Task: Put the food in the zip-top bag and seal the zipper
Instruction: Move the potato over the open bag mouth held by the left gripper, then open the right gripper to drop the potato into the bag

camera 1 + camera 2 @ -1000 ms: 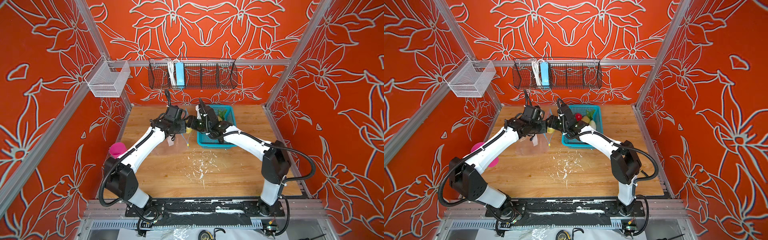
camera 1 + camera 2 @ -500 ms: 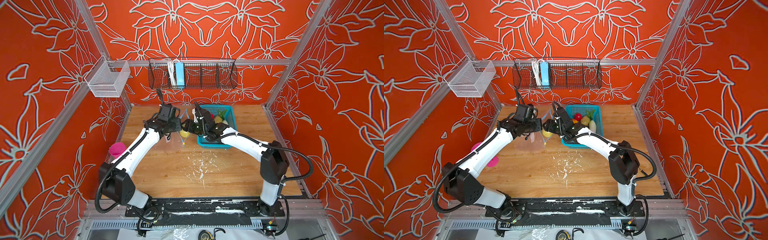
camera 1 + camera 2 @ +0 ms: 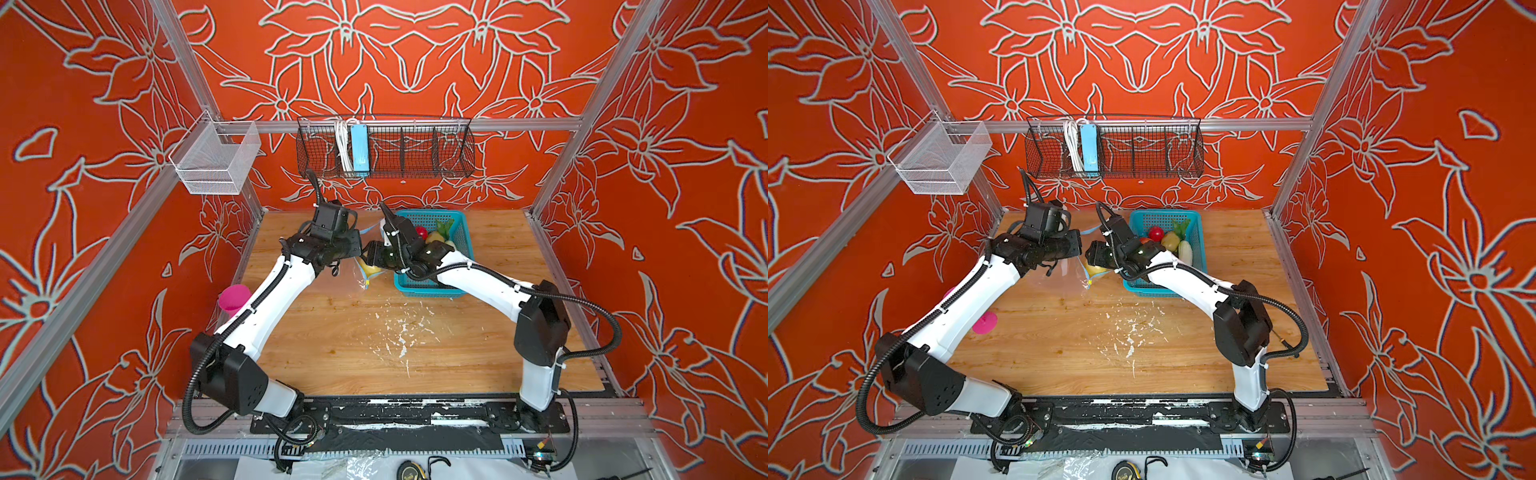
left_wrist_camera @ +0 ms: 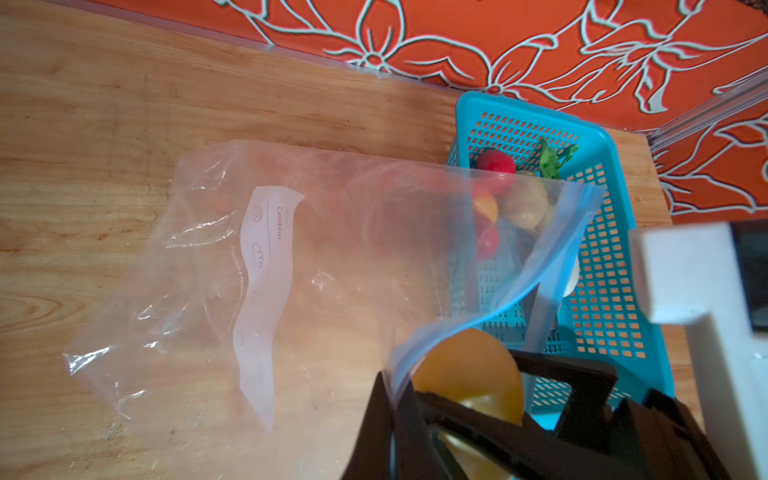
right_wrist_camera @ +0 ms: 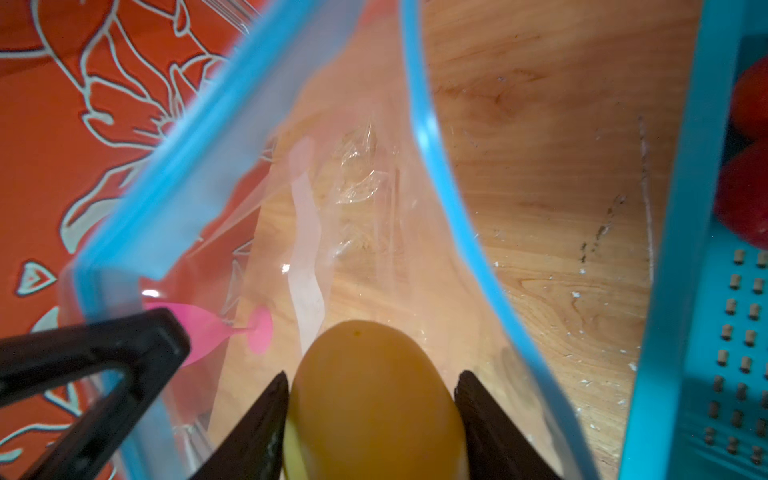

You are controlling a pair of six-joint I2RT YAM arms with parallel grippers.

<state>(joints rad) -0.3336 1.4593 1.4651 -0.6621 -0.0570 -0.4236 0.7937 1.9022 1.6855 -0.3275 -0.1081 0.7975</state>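
Right wrist view: the right jaws grip a yellow fruit (image 5: 370,399) from both sides. They hold it in the open mouth of the bag (image 5: 353,187), between the two parted sides of the blue zipper (image 5: 432,145). The left jaws are closed on the zipper edge farther from the basket (image 5: 681,249) and hold that side up off the worktop (image 5: 540,166).

Left wrist view shows the bag's clear body and its white label (image 4: 266,291) lying on the worktop beside the basket, with the mouth turned toward it. Inside the basket lie a red apple (image 4: 494,162), a tan potato (image 4: 525,203) and some green leaves (image 4: 555,160).

In both top views the two arms meet just beside the basket, on its side facing the pink cup (image 3: 234,297).
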